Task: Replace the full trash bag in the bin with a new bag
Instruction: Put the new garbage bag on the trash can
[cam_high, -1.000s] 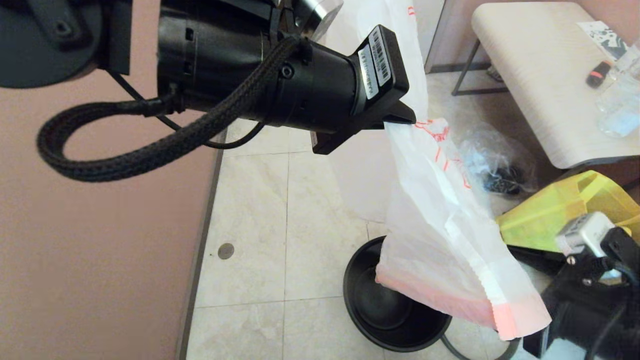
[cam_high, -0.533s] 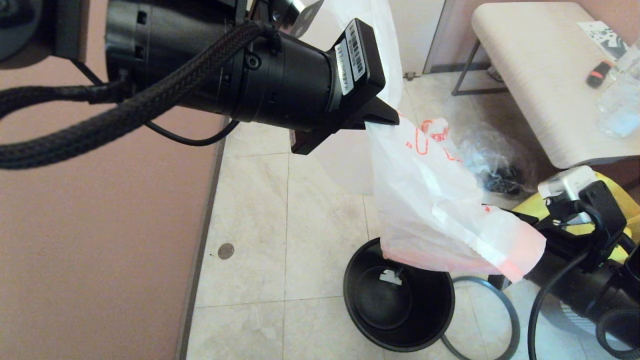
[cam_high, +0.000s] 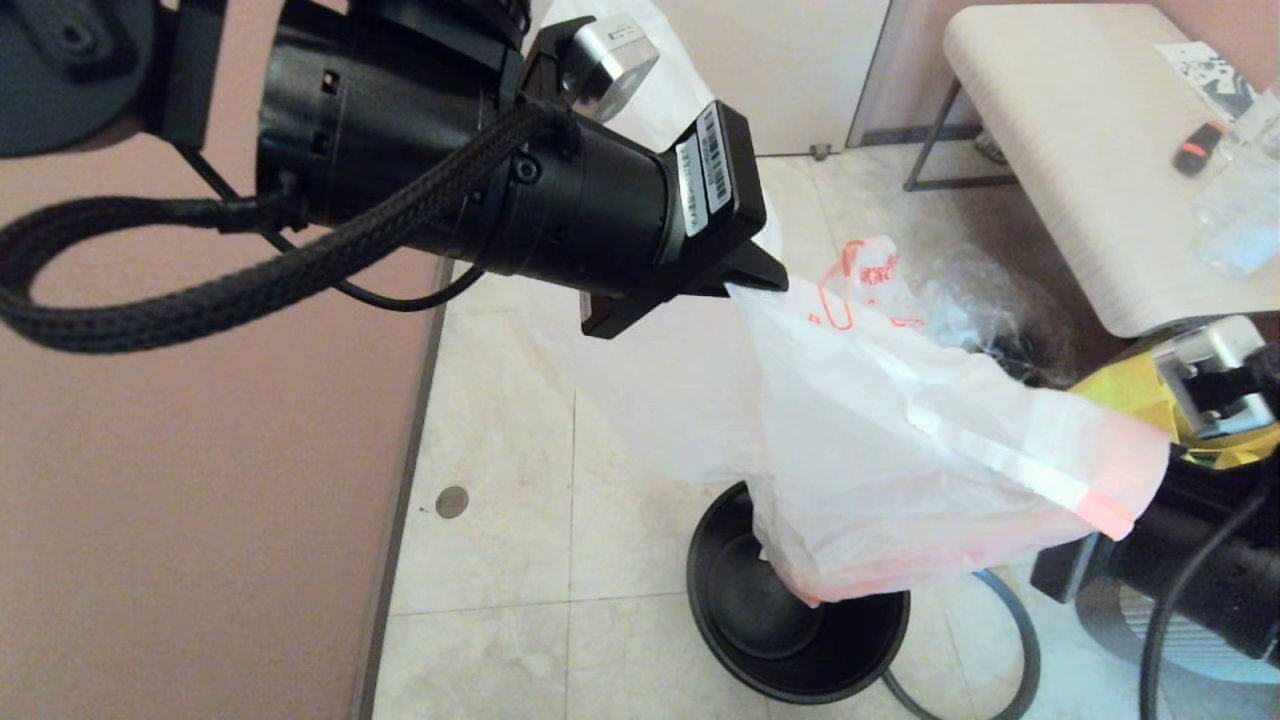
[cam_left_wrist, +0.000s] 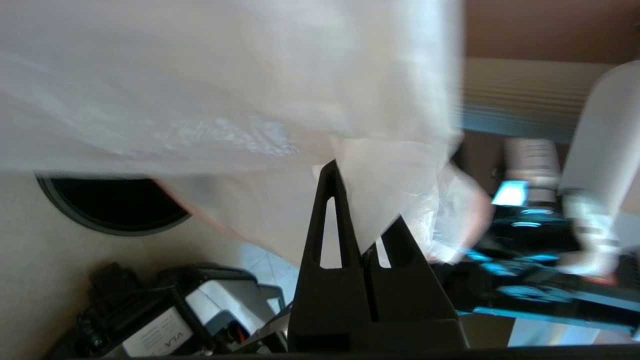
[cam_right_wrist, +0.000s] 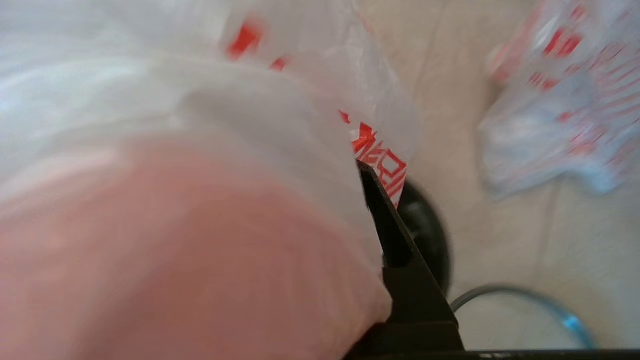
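Bag stretched between two grippers above the bin.
We see the left gripper (cam_high: 770, 275) clamped shut on the new bag (cam_high: 900, 450) up high, and the right gripper (cam_right_wrist: 372, 185), open a second ago at the lower right, now closed on its pink-banded mouth, pulled out wider than before. The bin (cam_high: 800, 640) stands on the floor beneath, its grey ring (cam_high: 1010, 640) lying beside it. In the head view the bag hides the right gripper's fingertips. The full trash bag (cam_right_wrist: 555, 110) is blurred.
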